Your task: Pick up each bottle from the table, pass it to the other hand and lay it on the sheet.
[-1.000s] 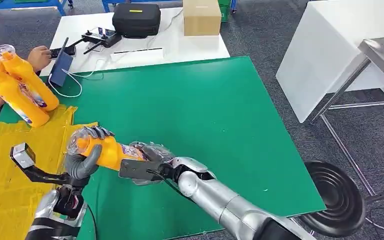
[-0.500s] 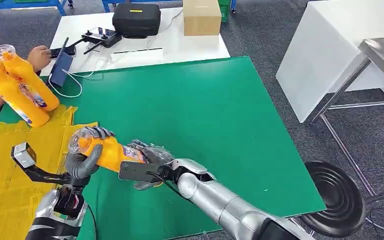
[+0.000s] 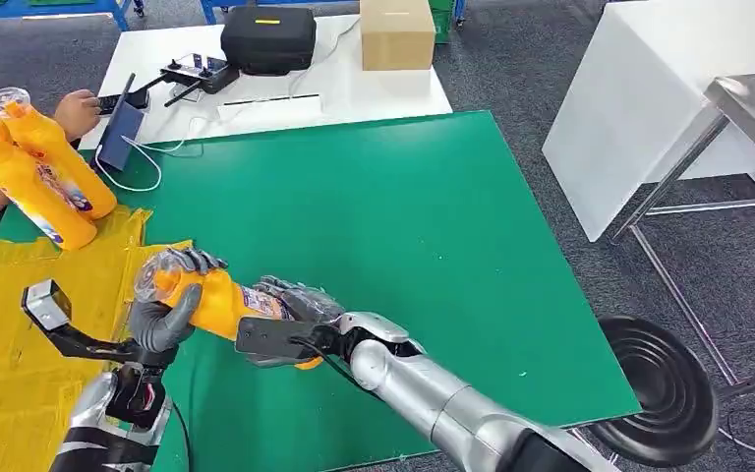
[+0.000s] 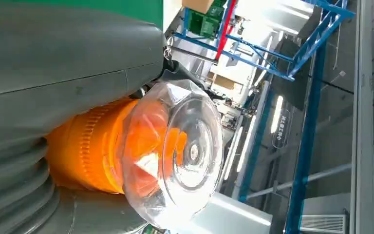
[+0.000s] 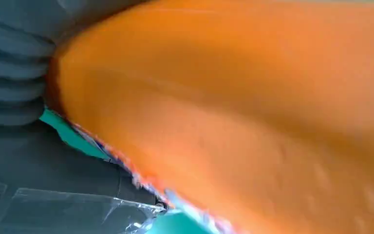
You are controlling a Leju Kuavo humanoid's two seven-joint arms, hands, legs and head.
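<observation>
Two hands share one orange bottle (image 3: 218,300) here, held in the air well above the green mat (image 3: 403,246), beside the mat's border with the yellow sheet (image 3: 20,334). Your left hand (image 3: 162,310) wraps its fingers around the neck end, below the clear cap (image 4: 185,151); your right hand (image 3: 290,320) has its fingers at the base end, with the orange body close against its wrist camera. Both hands are thus at the bottle, and the hand-over is, by this reading, at its midpoint: the receiving grasp is made, the giving grasp already being released. Which hand gives cannot be told from the pictures alone, though the left lies nearer the sheet. Three further orange bottles (image 3: 34,167) sit at the sheet's far edge from the robot, beside a person's hand (image 3: 77,110); whether they rest on the sheet or are held up you cannot tell. What remains for this bottle: release by one hand, carry over the sheet, set it down
</observation>
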